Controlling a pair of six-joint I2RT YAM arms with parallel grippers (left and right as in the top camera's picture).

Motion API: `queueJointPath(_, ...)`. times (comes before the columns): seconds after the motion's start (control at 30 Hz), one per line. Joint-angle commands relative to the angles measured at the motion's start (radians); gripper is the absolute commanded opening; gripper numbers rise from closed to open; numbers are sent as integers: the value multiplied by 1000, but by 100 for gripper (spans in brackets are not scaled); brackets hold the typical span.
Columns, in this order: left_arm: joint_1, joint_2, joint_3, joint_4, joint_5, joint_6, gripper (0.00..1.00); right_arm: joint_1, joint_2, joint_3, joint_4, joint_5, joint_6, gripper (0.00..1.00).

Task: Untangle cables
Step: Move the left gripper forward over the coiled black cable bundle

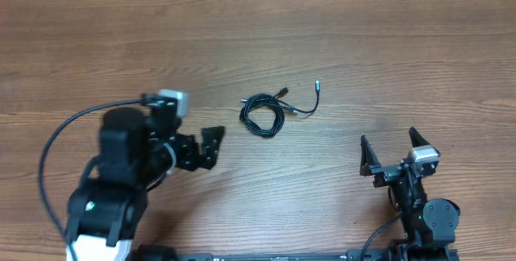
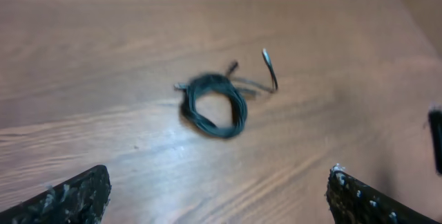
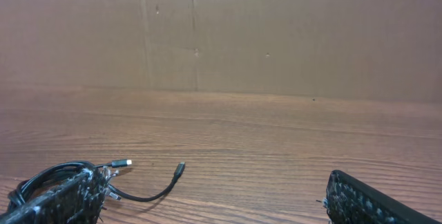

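Observation:
The cables (image 1: 279, 118) lie as a small black coil on the wooden table (image 1: 363, 43), a little left of centre. Two plug-tipped ends stick out to the coil's upper right, one on a loose strand (image 1: 310, 108). My left gripper (image 1: 211, 148) is open, high over the table just left of the coil and apart from it. In the left wrist view the coil (image 2: 222, 133) lies blurred ahead of the wide-apart fingers (image 2: 83, 196). My right gripper (image 1: 393, 150) is open, to the lower right of the coil. In its view the cables (image 3: 41, 177) sit behind its left finger (image 3: 65, 203).
A brown cardboard wall (image 3: 276, 30) stands along the table's far edge. The left arm's thick black wire (image 1: 56, 140) loops out to its left. Both arm bases sit at the near edge.

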Motion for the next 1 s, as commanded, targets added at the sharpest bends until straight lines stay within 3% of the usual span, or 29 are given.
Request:
queueJointPath(0.0,-101,56,24,3,-125,19,100,4,-4,-10,3,9,-5,100)
queueJointPath(0.17,-199,142,24,39,-182,19,100,4,-4,-10,3,9,-5,100)
queueJointPath(0.57,-209,338,24,110,-129,33,100,4,-4,-10,3,9,-5,100)
queueJointPath(0.87,-208,550,24,420,-249,82,100,4,-4,-10,3,9,-5,100)
queueJointPath(0.97,-209,621,24,537,-248,179,100,4,-4,-10,3,9,-5,100)
